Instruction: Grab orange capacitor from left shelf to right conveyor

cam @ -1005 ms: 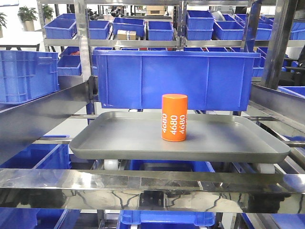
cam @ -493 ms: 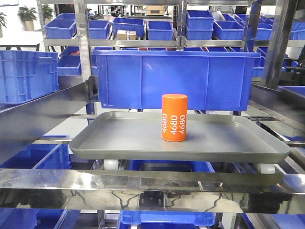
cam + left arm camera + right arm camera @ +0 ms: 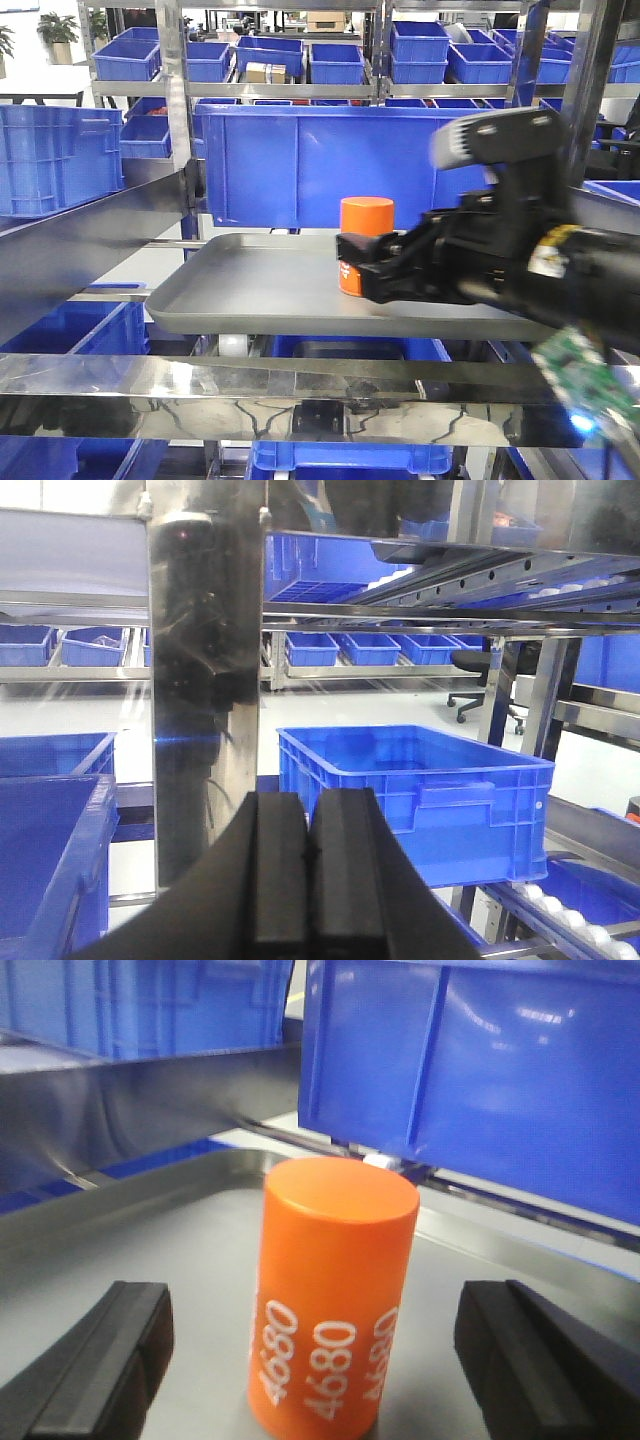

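One orange capacitor (image 3: 335, 1300) stands upright near the middle of the one grey tray (image 3: 250, 290) on the left shelf (image 3: 178, 120). White "4680" marks run up its side. The right pincer (image 3: 320, 1370) is spread wide. Its two black fingers (image 3: 100, 1360) sit one on each side of the capacitor, and neither touches it. One big blue bin (image 3: 300, 165) sits just behind the tray. The left pincer (image 3: 308, 870) is pressed together with nothing in it, near one more blue bin (image 3: 420, 790).
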Tool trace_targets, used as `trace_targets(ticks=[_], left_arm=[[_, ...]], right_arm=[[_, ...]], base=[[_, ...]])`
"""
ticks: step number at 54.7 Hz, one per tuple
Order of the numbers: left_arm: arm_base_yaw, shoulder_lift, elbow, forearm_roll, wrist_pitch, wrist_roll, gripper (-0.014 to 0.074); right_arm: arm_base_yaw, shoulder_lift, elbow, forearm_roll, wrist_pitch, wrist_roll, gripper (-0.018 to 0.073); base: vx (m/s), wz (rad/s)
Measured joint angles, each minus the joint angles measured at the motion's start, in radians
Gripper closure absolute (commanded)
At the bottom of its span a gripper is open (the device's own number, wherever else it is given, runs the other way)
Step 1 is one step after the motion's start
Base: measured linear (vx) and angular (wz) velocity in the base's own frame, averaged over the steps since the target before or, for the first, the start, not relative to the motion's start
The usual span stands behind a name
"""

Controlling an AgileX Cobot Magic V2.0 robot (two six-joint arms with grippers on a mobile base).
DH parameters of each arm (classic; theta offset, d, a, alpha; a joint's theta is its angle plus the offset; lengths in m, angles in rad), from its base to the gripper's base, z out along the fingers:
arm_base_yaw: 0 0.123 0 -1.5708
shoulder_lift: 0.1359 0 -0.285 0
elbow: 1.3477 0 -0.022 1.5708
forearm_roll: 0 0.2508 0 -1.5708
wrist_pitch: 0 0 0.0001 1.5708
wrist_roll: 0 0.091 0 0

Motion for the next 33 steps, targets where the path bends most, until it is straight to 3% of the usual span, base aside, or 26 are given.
trace_targets(ticks=[28, 33], left_arm=[[0.000, 0.000, 0.000, 0.000, 0.000, 0.000, 0.0603], [0.000, 0.000, 0.000, 0.000, 0.000, 0.000, 0.0603]], right_arm=[[0.000, 0.197, -0.171, 0.000, 0.010, 0.008, -0.0031], [0.000, 0.236, -0.203, 0.002, 0.016, 0.014, 0.0032]], base=[[0.00, 0.00], [0.00, 0.00]])
